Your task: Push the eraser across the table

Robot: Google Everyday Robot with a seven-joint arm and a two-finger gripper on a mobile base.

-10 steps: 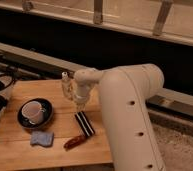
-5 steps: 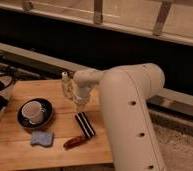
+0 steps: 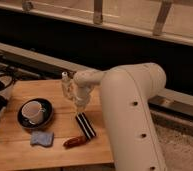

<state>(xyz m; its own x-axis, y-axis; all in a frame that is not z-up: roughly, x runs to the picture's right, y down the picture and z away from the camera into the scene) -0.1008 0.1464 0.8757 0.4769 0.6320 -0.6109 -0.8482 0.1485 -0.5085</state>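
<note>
The eraser (image 3: 85,125), a black block with white lengthwise stripes, lies on the light-brown wooden table (image 3: 20,147), right of centre, angled toward the front right. My gripper (image 3: 78,106) hangs from the white arm just above and behind the eraser's far end, pointing down, very close to it; whether it touches is unclear.
A white cup on a dark saucer (image 3: 35,112) stands left of the eraser. A blue sponge-like pad (image 3: 42,139) lies in front of it. A reddish-brown oblong object (image 3: 75,141) lies just in front of the eraser. The arm's bulky white body (image 3: 135,120) covers the table's right side.
The gripper has stayed almost in place near the eraser's far end. The eraser has shifted slightly toward the front right, and the reddish-brown object has turned a little; the other objects have not visibly moved.
</note>
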